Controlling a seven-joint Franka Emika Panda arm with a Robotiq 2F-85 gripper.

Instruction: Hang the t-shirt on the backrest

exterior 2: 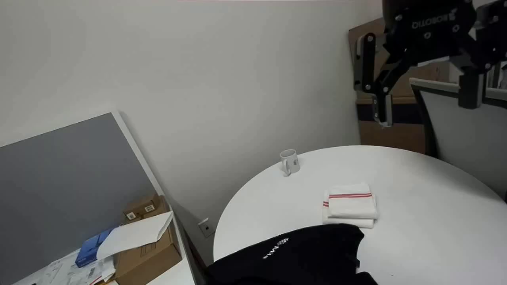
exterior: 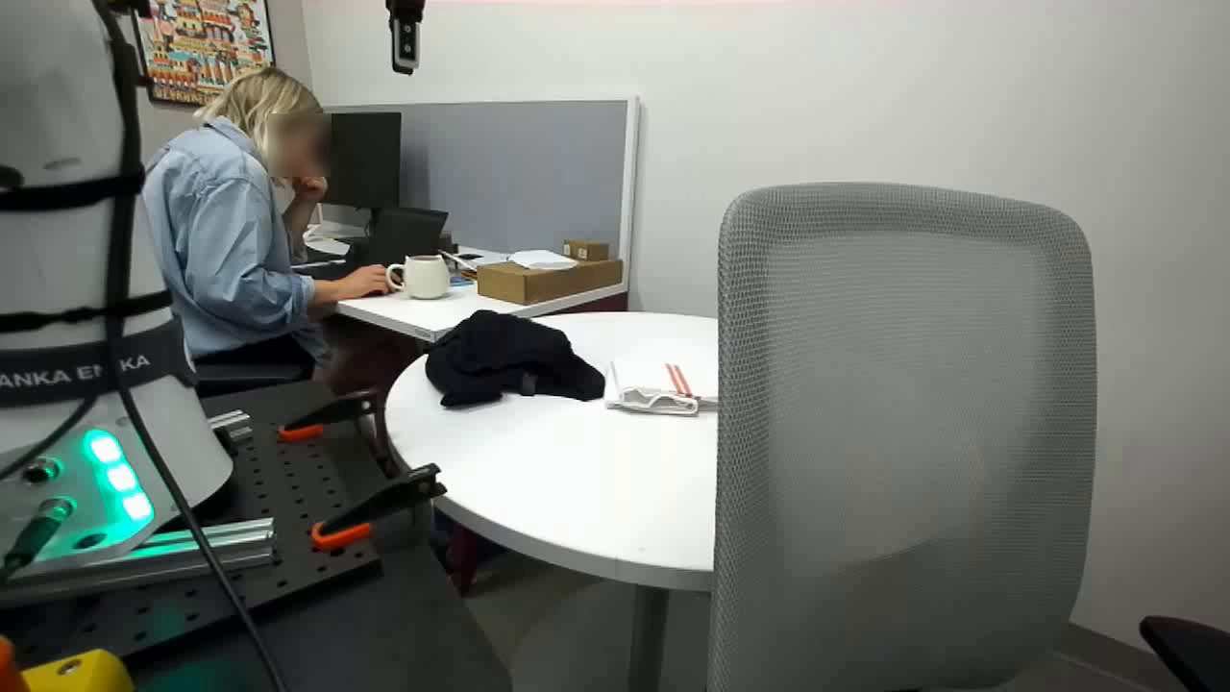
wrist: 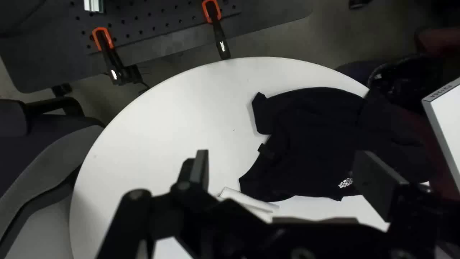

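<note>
Aloft over table [exterior 2: 420, 209], fingers [exterior 2: 470, 92] apart.

Robot base [exterior: 183, 432], in an exterior view: white capitals on the dark band [exterior: 58, 375] read “ANKA E” and “KA”, a black cable [exterior: 117, 259] crossing the second word. Gripper [exterior 2: 427, 105], in an exterior view: the housing [exterior 2: 433, 33] carries the brand ROBOTIQ, inverted. T-shirt [exterior 2: 301, 257]: white lettering [exterior 2: 276, 248] stands on the black fabric, its wording not legible with certainty. Small cardboard box [exterior 2: 140, 206]: two white labels [exterior 2: 149, 208] bear square codes. Mug [exterior 2: 291, 160]: a dark mark on the side is too small to read. Printed sheets [exterior 2: 55, 273]: fine text, illegible. Desk [wrist: 449, 115], wrist view: a label [wrist: 441, 90] on the edge bears a code resembling P21264, several characters uncertain.
</note>
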